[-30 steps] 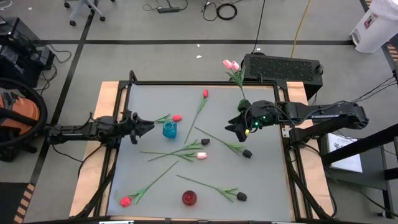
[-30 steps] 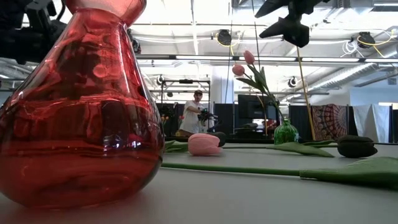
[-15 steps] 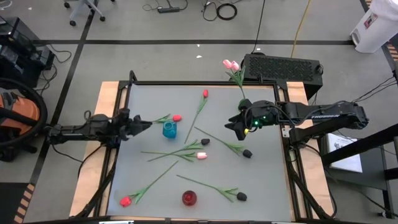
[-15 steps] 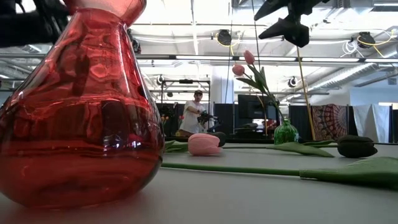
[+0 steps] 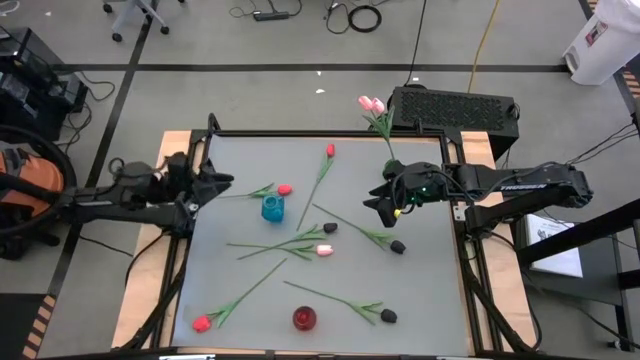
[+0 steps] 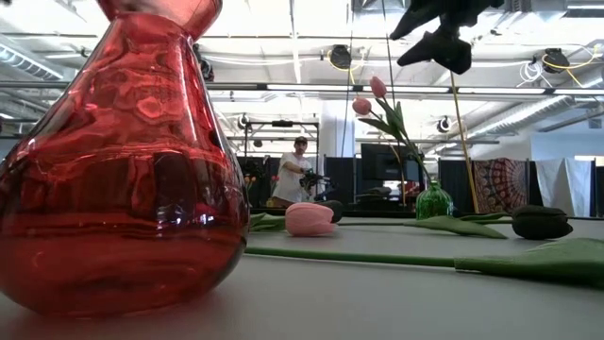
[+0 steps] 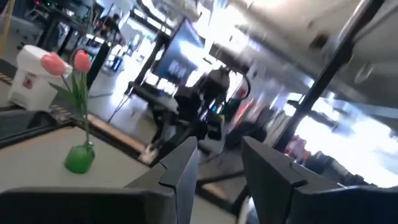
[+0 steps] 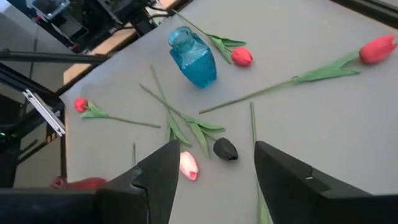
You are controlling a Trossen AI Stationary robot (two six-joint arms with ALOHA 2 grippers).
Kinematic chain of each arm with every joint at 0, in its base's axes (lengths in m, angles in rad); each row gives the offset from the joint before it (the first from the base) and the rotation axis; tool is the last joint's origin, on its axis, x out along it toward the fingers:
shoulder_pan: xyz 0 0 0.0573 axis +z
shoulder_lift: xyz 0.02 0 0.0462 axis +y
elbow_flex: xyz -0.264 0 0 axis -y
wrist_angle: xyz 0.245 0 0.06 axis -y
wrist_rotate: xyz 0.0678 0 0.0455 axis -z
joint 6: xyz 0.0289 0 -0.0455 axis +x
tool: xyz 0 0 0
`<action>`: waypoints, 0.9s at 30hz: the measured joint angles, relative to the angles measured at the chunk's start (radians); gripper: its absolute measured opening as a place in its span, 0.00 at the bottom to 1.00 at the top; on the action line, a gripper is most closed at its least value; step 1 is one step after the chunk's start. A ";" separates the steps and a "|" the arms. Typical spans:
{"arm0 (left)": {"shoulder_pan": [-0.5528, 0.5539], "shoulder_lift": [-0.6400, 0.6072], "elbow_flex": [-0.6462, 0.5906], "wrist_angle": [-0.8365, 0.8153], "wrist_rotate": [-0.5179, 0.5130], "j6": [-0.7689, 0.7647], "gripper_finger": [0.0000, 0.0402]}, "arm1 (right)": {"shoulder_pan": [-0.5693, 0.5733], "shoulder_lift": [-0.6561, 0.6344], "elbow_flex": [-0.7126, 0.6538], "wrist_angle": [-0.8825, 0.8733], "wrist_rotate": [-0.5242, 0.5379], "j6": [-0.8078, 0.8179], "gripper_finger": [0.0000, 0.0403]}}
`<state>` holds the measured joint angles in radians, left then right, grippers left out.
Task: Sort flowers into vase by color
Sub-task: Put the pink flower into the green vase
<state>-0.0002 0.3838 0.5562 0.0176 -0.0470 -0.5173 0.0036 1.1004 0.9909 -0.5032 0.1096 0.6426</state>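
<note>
- 9 tulips are in view: 3 red, 3 pink, 3 black.
- Red tulips, all lying on the table [image 5: 420,300]: 1 near the far edge [image 5: 330,151], 1 just beside the blue vase [image 5: 272,208] with its head at [image 5: 285,189], and 1 at the near left corner [image 5: 202,323].
- Pink tulips: 2 stand upright in the green vase [image 7: 79,157] at the far right of the table, heads together [image 5: 371,103]; 1 lies mid-table [image 5: 325,250].
- Black tulips, all lying flat: 1 mid-table [image 5: 330,228], 1 to its right [image 5: 398,246], and 1 near the front edge [image 5: 388,316].
- 3 vases: blue, green, and a red vase [image 5: 304,318] at the front; blue and red hold no flowers.
- The left gripper [image 5: 222,181] sits at the table's left edge, fingers partly apart with nothing between them.
- The right gripper [image 5: 372,207] hangs above the table's right side near the green vase, fingers spread and empty.
</note>
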 joint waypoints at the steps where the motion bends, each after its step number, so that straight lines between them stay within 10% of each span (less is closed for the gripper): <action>1: 0.000 0.045 0.035 -0.021 0.016 0.024 0.33 | 0.000 0.000 0.000 -0.005 0.000 0.000 0.49; 27: -0.141 0.799 0.219 -0.342 0.231 0.524 0.33 | 0.000 0.000 0.000 -0.078 -0.001 -0.159 0.49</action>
<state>-0.1416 1.1825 0.7753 -0.3241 0.1843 0.0064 0.0036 1.1004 0.9909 -0.5808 0.1084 0.4836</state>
